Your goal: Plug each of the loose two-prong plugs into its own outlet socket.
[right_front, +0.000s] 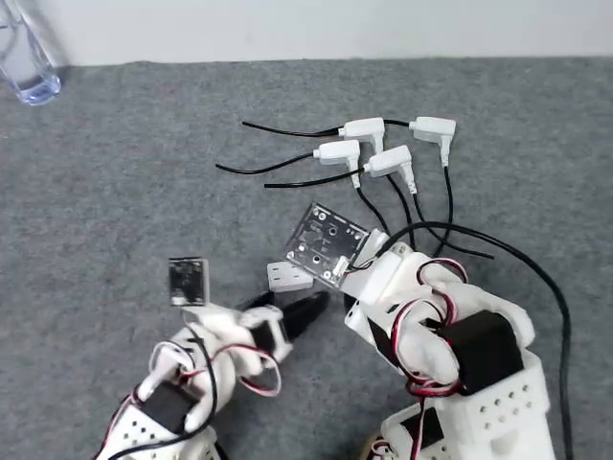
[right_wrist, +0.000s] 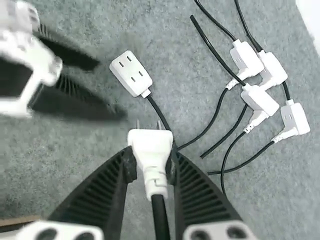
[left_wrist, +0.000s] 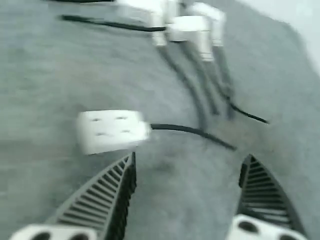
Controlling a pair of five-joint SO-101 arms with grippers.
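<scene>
my right pincer (right_wrist: 151, 158) is clamped on 1 2-prong plug (right_wrist: 150, 142), prongs aimed at the outlet socket (right_wrist: 130, 73) so it can push straight in. my left pincer (left_wrist: 189, 161) gapes wide just beside that socket, likely to brace it. 4 plugs already in their sockets lie beyond.

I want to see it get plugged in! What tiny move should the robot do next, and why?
Probably the left gripper should ease forward and close on the white socket. Its jaws are open just short of it, the socket lies loose, and the right gripper holds a plug, prongs pointing toward it.
</scene>
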